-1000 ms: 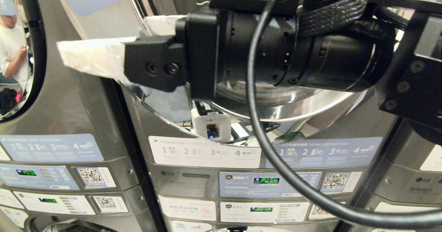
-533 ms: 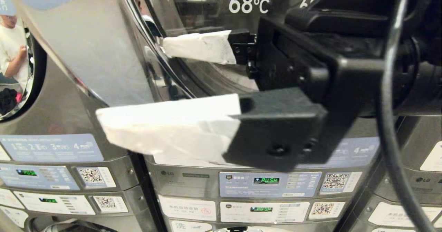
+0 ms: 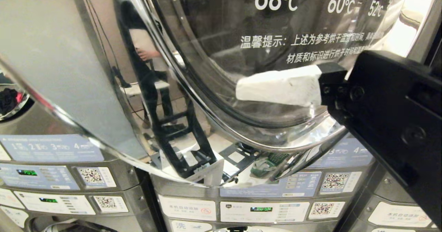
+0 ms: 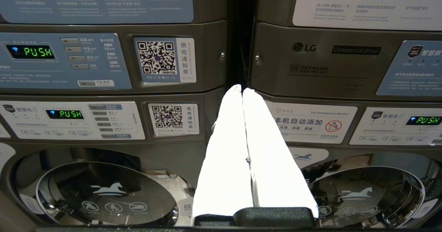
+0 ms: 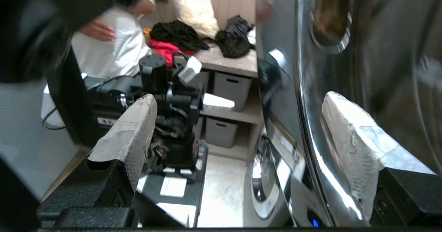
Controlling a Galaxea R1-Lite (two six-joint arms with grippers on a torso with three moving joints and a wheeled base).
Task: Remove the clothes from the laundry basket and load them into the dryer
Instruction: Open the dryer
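Note:
The dryer's round glass door (image 3: 241,52) stands swung out toward me, filling the upper head view. My right gripper (image 5: 240,99) is open and straddles the door's chrome rim (image 5: 310,145). One white-padded finger (image 3: 279,87) shows through the glass on the door's far side, the other finger (image 5: 131,135) on the room side. Nothing is held between them. My left gripper (image 4: 241,90) is shut and empty, parked low and pointing at the seam between two machines. The laundry basket is out of view. Black and red clothes (image 5: 176,38) lie on a counter behind.
Stacked LG machines with control panels (image 3: 262,187) fill the front, with washer doors (image 4: 103,190) below. A person in a white shirt (image 5: 103,49) stands by the counter. Grey bins (image 5: 231,85) sit on shelves under it. My own base (image 5: 169,128) stands on the pale floor.
The dryer door has swung further out toward me. My right gripper has drawn back to the right and lower, still open across the door's rim; its near finger has left the head view.

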